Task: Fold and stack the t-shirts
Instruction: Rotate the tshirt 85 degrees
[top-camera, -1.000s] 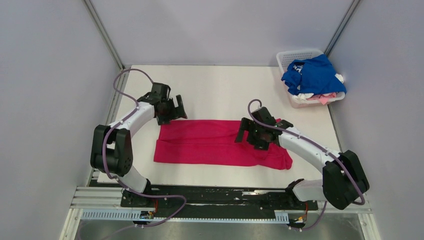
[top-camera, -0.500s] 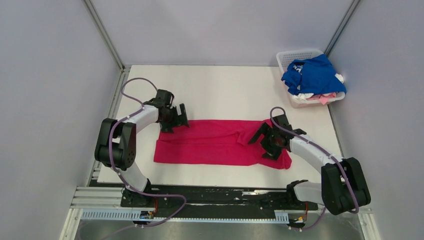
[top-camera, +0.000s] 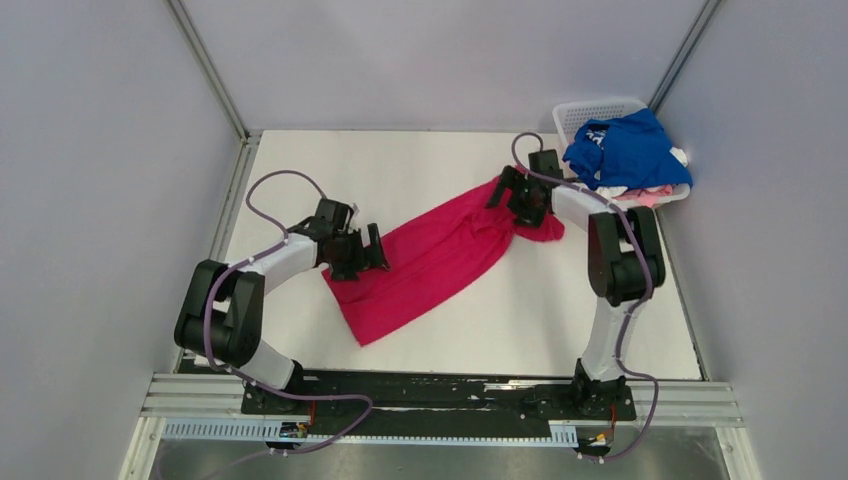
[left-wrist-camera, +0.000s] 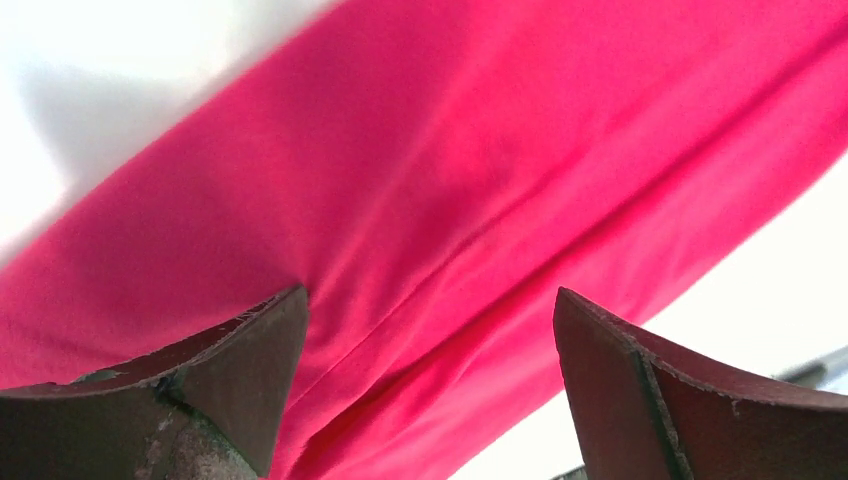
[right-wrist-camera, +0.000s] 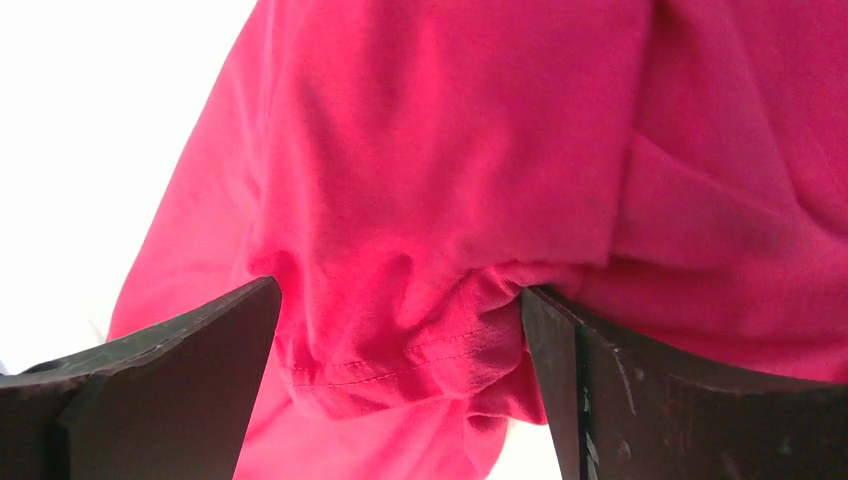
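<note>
White table (top-camera: 440, 160) seen from above: a red shirt (top-camera: 430, 255) lies slantwise, reaching from the left jaws to the right jaws. Just beyond the right jaws, a basket (top-camera: 585, 108) holds a blue shirt (top-camera: 625, 150), its white print unreadable. Left wrist: released jaws over smooth red shirt. Right wrist: released jaws, bunched hem between them.

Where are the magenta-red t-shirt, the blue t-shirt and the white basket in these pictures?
magenta-red t-shirt (top-camera: 440, 255), top external view, middle of the spread cloth.
blue t-shirt (top-camera: 630, 150), top external view, middle of the bunched cloth.
white basket (top-camera: 600, 103), top external view, its far rim.
</note>
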